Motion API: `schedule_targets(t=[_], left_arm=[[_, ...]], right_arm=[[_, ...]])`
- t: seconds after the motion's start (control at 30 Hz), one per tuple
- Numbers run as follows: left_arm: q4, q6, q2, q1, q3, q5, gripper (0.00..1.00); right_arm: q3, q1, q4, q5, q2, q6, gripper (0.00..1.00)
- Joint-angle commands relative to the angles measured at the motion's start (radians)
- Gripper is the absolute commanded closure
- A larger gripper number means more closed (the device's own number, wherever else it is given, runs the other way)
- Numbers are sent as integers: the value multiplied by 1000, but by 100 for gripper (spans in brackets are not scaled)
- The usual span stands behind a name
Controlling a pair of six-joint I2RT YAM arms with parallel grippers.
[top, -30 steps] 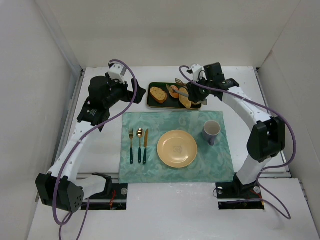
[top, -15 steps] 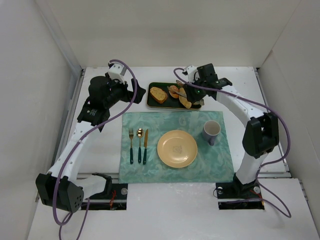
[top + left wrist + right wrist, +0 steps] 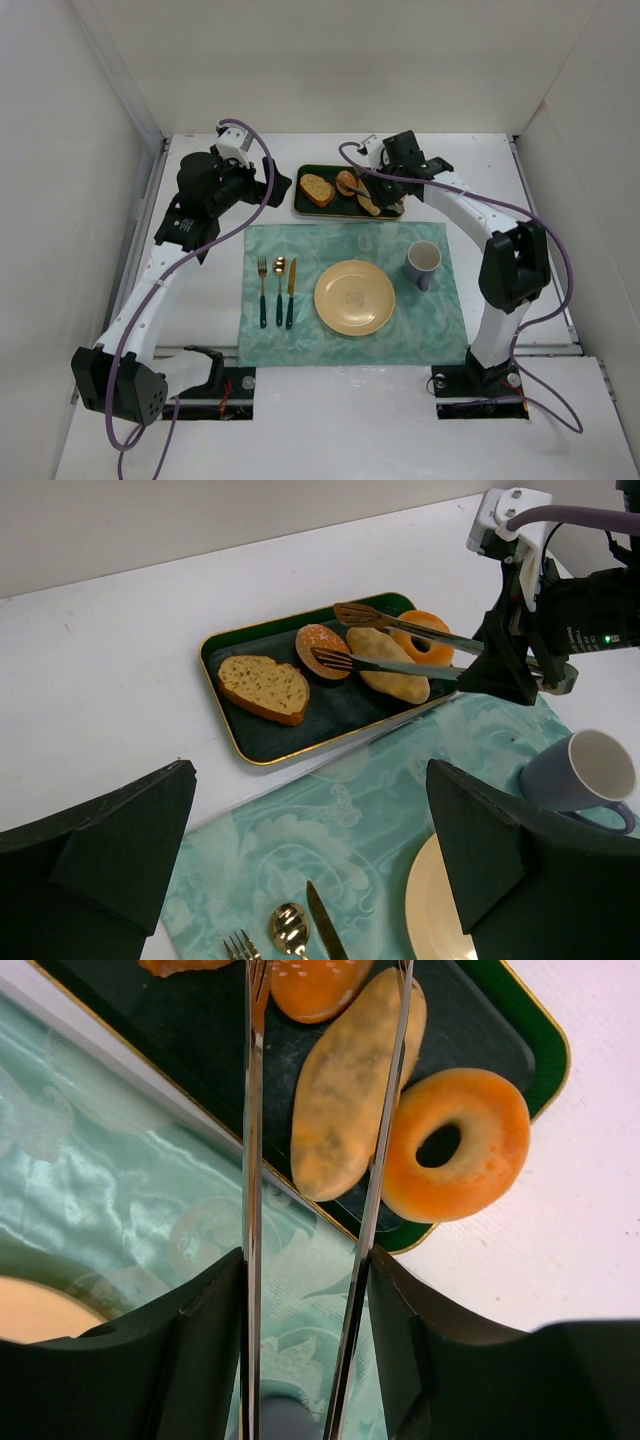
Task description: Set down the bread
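The bread, a small glossy orange-brown bun (image 3: 346, 181), lies in the dark green tray (image 3: 300, 206) between a toast slice and a pale oval roll. It also shows in the left wrist view (image 3: 320, 648) and the right wrist view (image 3: 318, 985). My right gripper (image 3: 386, 172) (image 3: 305, 1272) holds metal tongs (image 3: 250, 1160) (image 3: 400, 666). The tong arms are spread, straddle the oval roll (image 3: 350, 1080) and reach to the bun, apparently just above it. My left gripper (image 3: 310, 780) (image 3: 264, 184) is open and empty, above the table just left of the tray.
A toast slice (image 3: 264, 687) and a ring donut (image 3: 455, 1145) also lie in the tray. On the teal placemat (image 3: 330, 245) are a yellow plate (image 3: 354, 297), a blue-grey mug (image 3: 423, 262), and a fork, spoon and knife (image 3: 277, 290).
My right gripper has moved down toward the tray with the tongs. The left arm has not moved.
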Motion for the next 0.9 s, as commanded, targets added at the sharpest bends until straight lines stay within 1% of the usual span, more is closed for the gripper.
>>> schedule_targets(t=[0.0,0.07,0.3,0.43,0.67,0.73,0.77,0.87], left_arm=[[42,15,-33,-3,3,3,0],[42,15,-33,-3,3,3,0],[42,15,-33,-3,3,3,0],[42,15,-33,-3,3,3,0],[42,15,-42,-3,3,3,0],[42,15,-42,-3,3,3,0],[42,15,-42,-3,3,3,0],[42,15,-42,-3,3,-6,0]], right_arm=[[41,17,34,68,-8,6,46],[41,26,34,88,-8,6,46],[41,26,25,88,11,6,46],[75,35,-7,47,38,6,46],[75,44,-18,38,57,6,46],[75,44,-18,38,57,6,51],[63,44,-18,38,43,6,55],[52,44,5,29,8,6,58]])
